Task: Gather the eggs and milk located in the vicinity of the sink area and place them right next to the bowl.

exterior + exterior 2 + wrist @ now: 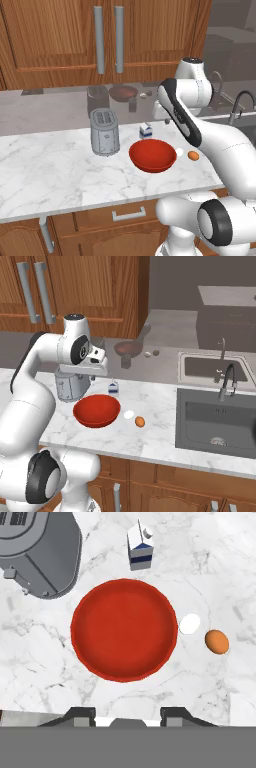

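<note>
Red and empty, the bowl [124,630] sat on the marble counter [50,175] with the white egg [189,624] just beside its rim and the orange-brown egg [217,641] next to that one. The milk carton [139,547] stood upright near the bowl's far side, beside the grey toaster [104,132], its blue band carrying no writing that could be read. The gripper [127,716] hung above the bowl with its fingers spread apart, holding nothing.

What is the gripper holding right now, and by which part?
Nothing. The gripper hangs open above the bowl; the milk and both eggs sit on the counter beside it.
</note>
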Controlling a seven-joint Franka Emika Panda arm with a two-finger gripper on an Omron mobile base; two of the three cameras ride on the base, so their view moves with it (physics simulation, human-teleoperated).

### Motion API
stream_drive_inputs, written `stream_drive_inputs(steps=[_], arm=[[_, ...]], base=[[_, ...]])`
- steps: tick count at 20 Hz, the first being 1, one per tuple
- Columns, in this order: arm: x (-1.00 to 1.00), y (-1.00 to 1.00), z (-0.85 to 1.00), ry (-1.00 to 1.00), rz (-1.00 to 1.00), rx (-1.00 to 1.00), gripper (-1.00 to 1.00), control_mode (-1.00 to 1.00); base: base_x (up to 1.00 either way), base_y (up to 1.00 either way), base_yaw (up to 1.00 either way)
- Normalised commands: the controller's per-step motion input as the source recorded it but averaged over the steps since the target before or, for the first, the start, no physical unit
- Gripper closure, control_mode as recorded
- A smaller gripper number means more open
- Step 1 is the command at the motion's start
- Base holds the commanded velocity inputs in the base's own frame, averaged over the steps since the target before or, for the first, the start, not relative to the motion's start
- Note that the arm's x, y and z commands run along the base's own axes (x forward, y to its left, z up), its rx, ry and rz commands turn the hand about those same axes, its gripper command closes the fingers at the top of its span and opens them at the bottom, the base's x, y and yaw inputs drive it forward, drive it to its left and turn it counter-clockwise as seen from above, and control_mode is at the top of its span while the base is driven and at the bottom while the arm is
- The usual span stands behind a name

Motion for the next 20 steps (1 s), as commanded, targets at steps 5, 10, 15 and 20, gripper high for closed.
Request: stream_drive_inputs(steps=[5,10,15,20], arm=[[0.00,0.00,-0.09,0.00,0.00,0.00,-1.00,-1.00],[0.04,0.00,-0.20,0.00,0.00,0.00,-1.00,-1.00],[0.20,0.00,-0.29,0.00,0.00,-0.01,-1.00,-1.00],[0.50,0.00,-0.34,0.03,0.00,-0.01,-1.00,-1.00]], base=[[0.00,0.00,0.00],[0.00,0.00,0.00],[0.00,0.00,0.00],[0.00,0.00,0.00]])
